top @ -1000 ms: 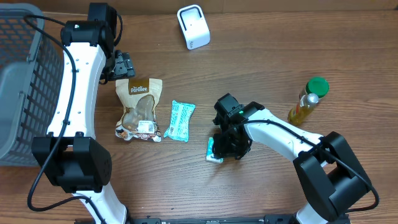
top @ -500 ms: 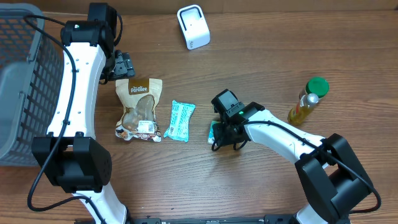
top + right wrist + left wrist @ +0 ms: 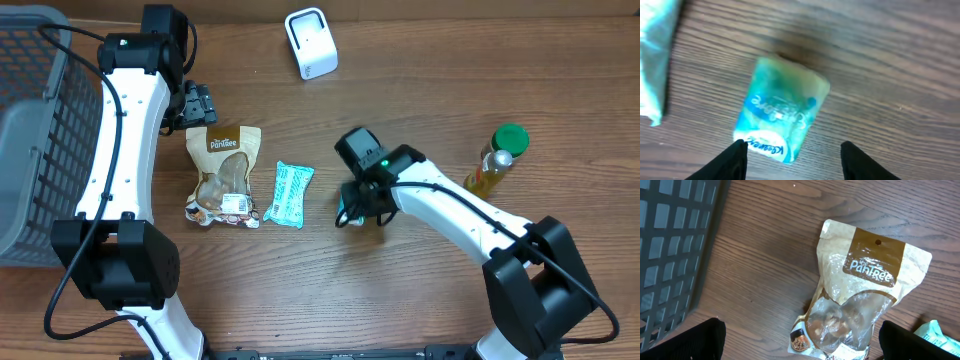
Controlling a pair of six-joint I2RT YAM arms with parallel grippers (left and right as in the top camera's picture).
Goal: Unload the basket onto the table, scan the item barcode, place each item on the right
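R tool (image 3: pixel 794 150) open above tissue pack (image 3: pixel 782 112) lying on bench (image 3: pixel 420 90), centre; no grip. L tool (image 3: pixel 800 330) open, empty, left. Scanner (image 3: pixel 311 42) far centre. Est.: scan not done; pick-up and presentation remain.

Bright, even light; the tissue pack (image 3: pixel 781 111) looks blurred close up.

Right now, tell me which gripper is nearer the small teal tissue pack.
Right. The right gripper hangs over the small teal tissue pack, straddling its near end. The left gripper sits far off, by the top of the brown snack pouch.
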